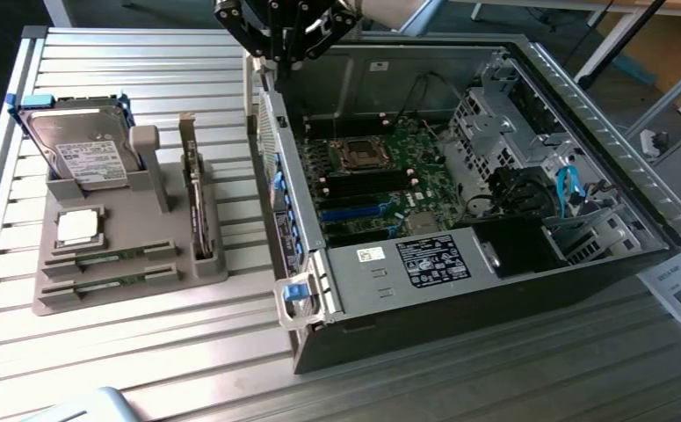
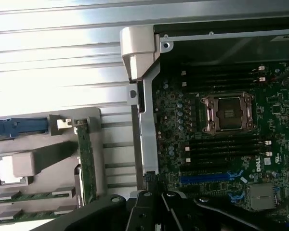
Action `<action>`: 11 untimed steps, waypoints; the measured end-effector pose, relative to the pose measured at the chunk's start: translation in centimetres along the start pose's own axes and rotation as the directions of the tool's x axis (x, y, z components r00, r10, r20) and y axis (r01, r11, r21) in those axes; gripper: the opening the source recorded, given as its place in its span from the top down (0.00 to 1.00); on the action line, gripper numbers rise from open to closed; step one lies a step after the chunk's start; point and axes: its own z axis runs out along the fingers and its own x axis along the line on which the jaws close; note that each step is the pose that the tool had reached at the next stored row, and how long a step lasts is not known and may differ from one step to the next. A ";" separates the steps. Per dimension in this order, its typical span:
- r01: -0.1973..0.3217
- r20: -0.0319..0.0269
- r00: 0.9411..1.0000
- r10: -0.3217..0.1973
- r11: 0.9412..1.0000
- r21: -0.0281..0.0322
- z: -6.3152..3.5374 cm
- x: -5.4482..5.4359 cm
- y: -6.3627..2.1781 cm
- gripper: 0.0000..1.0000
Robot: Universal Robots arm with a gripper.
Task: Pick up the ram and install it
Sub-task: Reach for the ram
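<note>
While gripper (image 1: 281, 48) hovers closed, ram (image 1: 115, 258) in holder (image 1: 141, 230)

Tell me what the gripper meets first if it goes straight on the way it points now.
Most likely the rim of the computer case wall beside the motherboard: the gripper, jaws shut, hangs above it, pointing down. Depth is unclear; it might pass just inside, onto the board.
</note>
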 end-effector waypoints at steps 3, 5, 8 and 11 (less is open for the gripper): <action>0.000 -0.001 1.000 0.000 1.000 0.000 -0.01 1.1 -0.08 0.90; 0.000 -0.002 1.000 0.000 1.000 0.000 -0.02 1.4 -0.11 0.90; 0.000 -0.003 1.000 0.000 1.000 0.000 -0.02 2.0 -0.15 0.90; 0.000 -0.004 1.000 0.000 1.000 0.000 -0.03 2.6 -0.20 0.90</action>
